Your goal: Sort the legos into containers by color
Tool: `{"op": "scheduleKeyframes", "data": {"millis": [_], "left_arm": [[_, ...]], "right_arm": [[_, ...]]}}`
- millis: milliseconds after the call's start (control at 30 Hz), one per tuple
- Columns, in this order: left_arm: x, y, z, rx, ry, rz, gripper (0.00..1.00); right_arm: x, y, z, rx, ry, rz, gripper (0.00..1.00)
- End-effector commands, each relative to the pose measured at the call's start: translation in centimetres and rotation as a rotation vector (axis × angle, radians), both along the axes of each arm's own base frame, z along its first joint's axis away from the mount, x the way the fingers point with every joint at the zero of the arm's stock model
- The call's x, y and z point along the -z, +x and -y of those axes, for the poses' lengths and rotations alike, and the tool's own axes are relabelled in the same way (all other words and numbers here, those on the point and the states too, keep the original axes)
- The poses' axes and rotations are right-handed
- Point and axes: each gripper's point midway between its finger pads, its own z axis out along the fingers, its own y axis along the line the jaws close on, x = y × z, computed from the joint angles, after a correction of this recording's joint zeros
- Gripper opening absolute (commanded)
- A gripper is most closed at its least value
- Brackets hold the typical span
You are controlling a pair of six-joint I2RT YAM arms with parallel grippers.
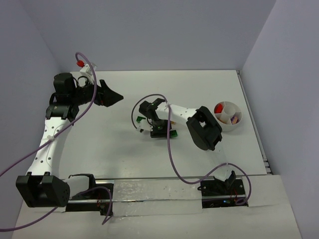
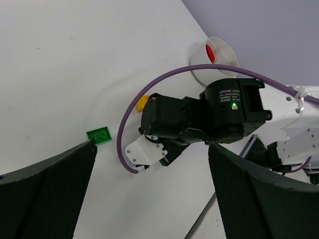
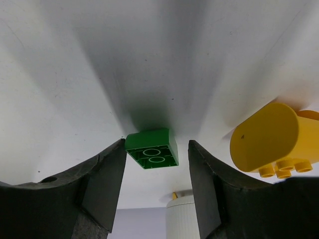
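Note:
My right gripper (image 1: 160, 131) is low over the table with its jaws open on either side of a green brick (image 3: 152, 148), which lies on the table and shows in the top view (image 1: 173, 133). The left finger is close against the brick and the right finger stands apart. A yellow brick (image 3: 271, 139) lies just beside it (image 1: 171, 121). A second green brick (image 2: 99, 134) lies left of the right arm (image 1: 140, 119). The white divided cup (image 1: 228, 124) at the right holds a red brick (image 1: 219, 108). My left gripper (image 1: 115, 97) is open and empty, raised at the left.
The right arm's purple cable (image 1: 172, 149) loops over the table's middle and down to its base. The right arm's wrist (image 2: 209, 114) fills the middle of the left wrist view. Grey walls bound the table at the back and both sides.

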Motion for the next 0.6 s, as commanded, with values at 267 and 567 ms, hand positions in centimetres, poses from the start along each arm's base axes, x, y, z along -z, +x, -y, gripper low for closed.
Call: {"op": "scheduleKeyframes", "data": {"millis": [267,567], "left_arm": [[-2.24,0.25,0.04,0.014,-0.009,0.065,0.99],[-2.23,0.5,0.13,0.015,-0.017,0.056,0.99]], "right_arm": [[-0.29,-0.45,0.18,-0.044,-0.037,-0.005,0.47],[-0.07,-0.4,0.58,-0.039,-0.073,-0.011,0.55]]}}
